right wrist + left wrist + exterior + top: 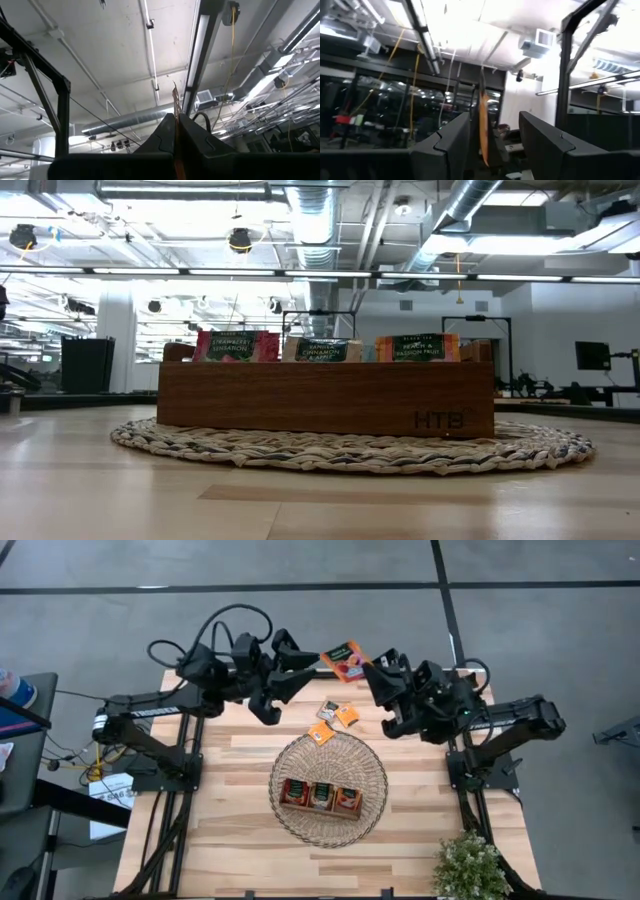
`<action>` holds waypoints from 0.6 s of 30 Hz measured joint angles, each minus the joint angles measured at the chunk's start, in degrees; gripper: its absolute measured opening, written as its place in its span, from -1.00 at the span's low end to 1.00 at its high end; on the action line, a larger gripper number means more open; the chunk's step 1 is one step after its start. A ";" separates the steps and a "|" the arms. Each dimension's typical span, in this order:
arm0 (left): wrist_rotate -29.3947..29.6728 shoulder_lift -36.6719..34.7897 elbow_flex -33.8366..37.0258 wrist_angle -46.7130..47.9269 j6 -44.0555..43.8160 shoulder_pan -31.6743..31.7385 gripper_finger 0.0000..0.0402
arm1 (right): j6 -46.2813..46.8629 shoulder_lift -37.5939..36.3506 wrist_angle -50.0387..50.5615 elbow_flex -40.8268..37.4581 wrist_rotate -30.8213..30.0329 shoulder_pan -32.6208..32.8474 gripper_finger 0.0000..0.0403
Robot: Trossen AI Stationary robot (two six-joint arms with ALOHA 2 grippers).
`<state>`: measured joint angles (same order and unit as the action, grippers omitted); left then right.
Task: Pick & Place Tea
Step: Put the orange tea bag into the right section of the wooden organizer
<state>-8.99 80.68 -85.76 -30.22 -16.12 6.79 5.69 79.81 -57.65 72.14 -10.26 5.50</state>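
Right claw (368, 668) is pressed tight on one edge of a red/orange tea sachet (346, 659), held up in the air at the far end of the surface (240, 870), between the two arms. In its own wrist view the sachet (175, 107) is edge-on, just a thin sliver sticking out from the closed fingers (162, 132). Left claw (312, 660) is right at the other side of the same sachet w/ its fingers (445, 147) spread, and the sachet (483, 125) sits edge-on in the gap between them. Can't tell if either finger touches it yet. Looks like a handover to me, though that's a guess.

Rest of the tea: three loose sachets (335, 717) lie on the wood just beyond the round wicker mat (283, 765), well apart from the claws. The wooden tray (325, 402) in the middle of the mat already has sachets (322, 350) standing in all three compartments.

How I'd do this bit, imo: keep the sachet centred in the left gap before closing, bc it's thin and floppy and an off-centre pinch will prob twist it. Left should close fully first, right lets go only after. If both pull at once the paper could tear or slip. Then bring it down over the tray upright, matching the compartment w/ the same colour, and don't release high, since a flat sachet will flutter and land outside.
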 joint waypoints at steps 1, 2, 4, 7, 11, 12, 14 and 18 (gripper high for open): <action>0.76 0.11 0.00 0.06 -0.02 -0.14 -0.19 | 0.41 0.13 0.30 0.00 0.04 -0.06 -1.00; 1.45 0.36 0.00 -0.36 -0.02 -0.16 -0.19 | 0.87 0.17 0.50 -0.02 0.11 -0.07 -1.00; 1.98 0.65 -0.01 -0.83 -0.02 -0.16 -0.19 | 1.42 0.33 0.08 0.00 0.26 -0.04 -1.00; 1.96 0.76 0.00 -1.31 -0.06 -0.16 -0.19 | 1.47 0.64 0.44 0.00 0.20 -0.02 -1.00; 2.45 0.86 0.00 -1.41 -1.57 -0.18 -0.19 | 1.56 0.57 0.15 0.00 -0.02 -0.02 -1.00; 2.56 0.93 0.00 -1.27 -1.62 -0.18 -0.19 | 1.56 0.57 0.21 0.00 -0.03 -0.02 -1.00; 2.79 0.95 0.00 -1.27 -1.61 -0.18 -0.19 | 1.56 0.57 0.35 0.00 -0.04 -0.02 -1.00; 2.81 0.93 0.00 -1.29 -1.57 -0.16 -0.19 | 1.95 0.89 0.07 0.00 -0.04 -0.02 -1.00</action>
<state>-6.17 81.60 -85.76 -31.51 -17.69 6.63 7.64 80.70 -57.58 72.14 -10.31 5.48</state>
